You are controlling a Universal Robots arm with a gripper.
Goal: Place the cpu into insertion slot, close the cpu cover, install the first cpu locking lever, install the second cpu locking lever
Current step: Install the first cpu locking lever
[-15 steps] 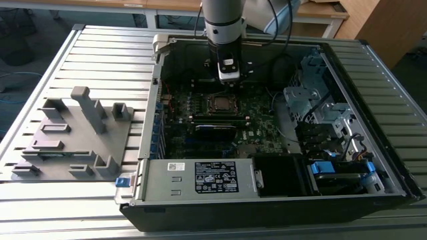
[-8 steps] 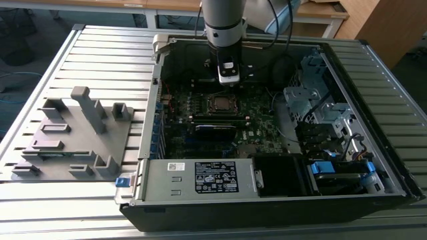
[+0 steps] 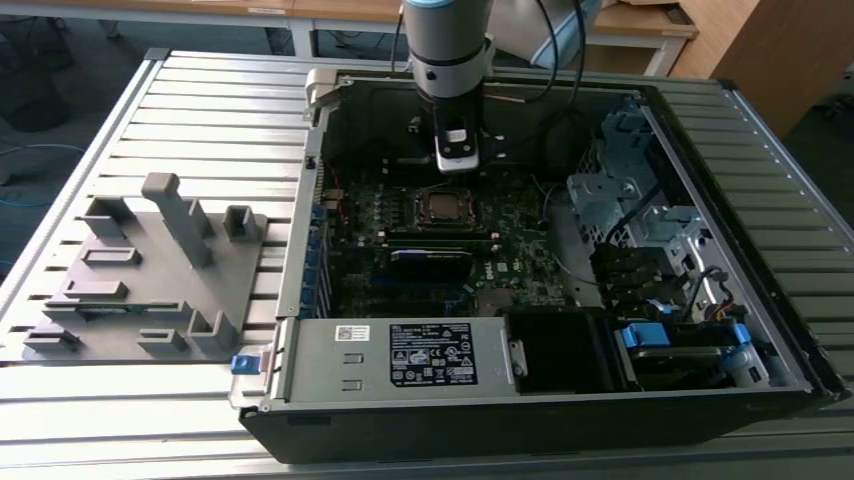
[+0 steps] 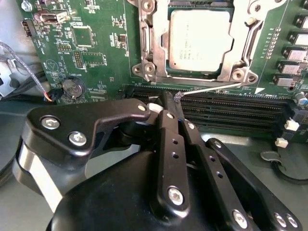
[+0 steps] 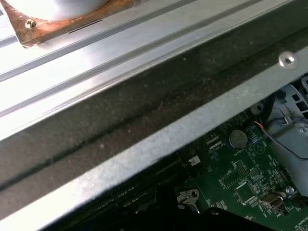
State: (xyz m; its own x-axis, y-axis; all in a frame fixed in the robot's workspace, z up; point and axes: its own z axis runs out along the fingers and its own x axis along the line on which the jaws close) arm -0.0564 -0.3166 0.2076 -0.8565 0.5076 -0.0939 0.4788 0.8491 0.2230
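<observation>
my claw is clenched on the free end of the thin lever near the cpu, seated mid-board under the cover; i'd push steadily so the wire can't slip off

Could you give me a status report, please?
Gripper shut on locking lever tip. Cpu seated, cpu cover down. Memory slots close alongside.
</observation>
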